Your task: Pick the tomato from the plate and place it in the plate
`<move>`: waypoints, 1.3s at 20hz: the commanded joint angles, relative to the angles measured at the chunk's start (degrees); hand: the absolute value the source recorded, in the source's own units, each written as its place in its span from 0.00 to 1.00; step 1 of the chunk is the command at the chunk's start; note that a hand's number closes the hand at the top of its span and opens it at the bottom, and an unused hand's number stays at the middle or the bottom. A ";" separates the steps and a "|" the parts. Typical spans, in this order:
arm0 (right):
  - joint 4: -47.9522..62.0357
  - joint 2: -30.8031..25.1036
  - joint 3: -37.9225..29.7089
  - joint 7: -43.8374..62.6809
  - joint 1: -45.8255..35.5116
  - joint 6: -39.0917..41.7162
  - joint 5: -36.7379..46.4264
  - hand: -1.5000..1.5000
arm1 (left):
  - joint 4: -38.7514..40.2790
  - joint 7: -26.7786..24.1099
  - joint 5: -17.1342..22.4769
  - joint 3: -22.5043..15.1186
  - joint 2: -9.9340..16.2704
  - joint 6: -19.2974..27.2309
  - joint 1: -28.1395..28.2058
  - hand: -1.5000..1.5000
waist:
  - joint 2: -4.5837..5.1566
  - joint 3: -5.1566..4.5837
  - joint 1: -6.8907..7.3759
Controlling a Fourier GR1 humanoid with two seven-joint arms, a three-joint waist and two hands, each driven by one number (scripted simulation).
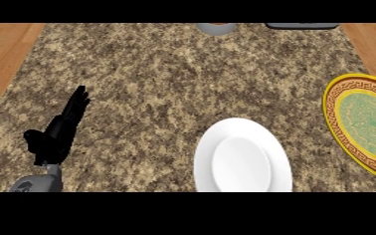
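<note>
1. I see my left hand [60, 129] low on the left side of the counter [161, 79]. Its fingers are straight and point up. It holds nothing and just rests there.
2. I can't see my right hand at all.
3. A white plate [242, 160] sits near the bottom, a bit right of the middle. Nothing is on it.
4. A yellow plate [352, 117] with a green middle sits at the right edge. Part of it is cut off.
5. I can't find the tomato anywhere. It is not on the parts of the plates I can see.
6. Both plates lie to the right of my left hand. The white plate is the closer one. The yellow plate is far across, so I think my right hand should go for that side.
</note>
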 commanded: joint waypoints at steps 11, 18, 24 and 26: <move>1.26 1.64 19.86 15.17 -24.58 -1.35 11.60 1.00 | 0.55 -2.21 -3.21 -1.38 -2.90 0.47 1.01 0.50 | 0.11 0.06 0.79; 11.81 9.60 27.34 14.33 -33.44 -8.82 19.88 1.00 | -1.87 2.07 -1.89 0.88 -2.00 -0.47 -0.28 0.50 | 0.03 0.08 0.57; 22.02 10.76 24.05 20.00 -42.54 -11.23 16.77 0.00 | -1.80 2.08 -2.83 0.42 -2.78 -0.32 -0.90 0.50 | 0.03 0.07 0.48; 31.31 10.69 24.23 16.92 -46.60 -13.28 17.87 0.00 | 1.19 -1.96 -2.89 1.54 -1.26 -2.19 0.18 0.50 | 0.17 0.09 0.83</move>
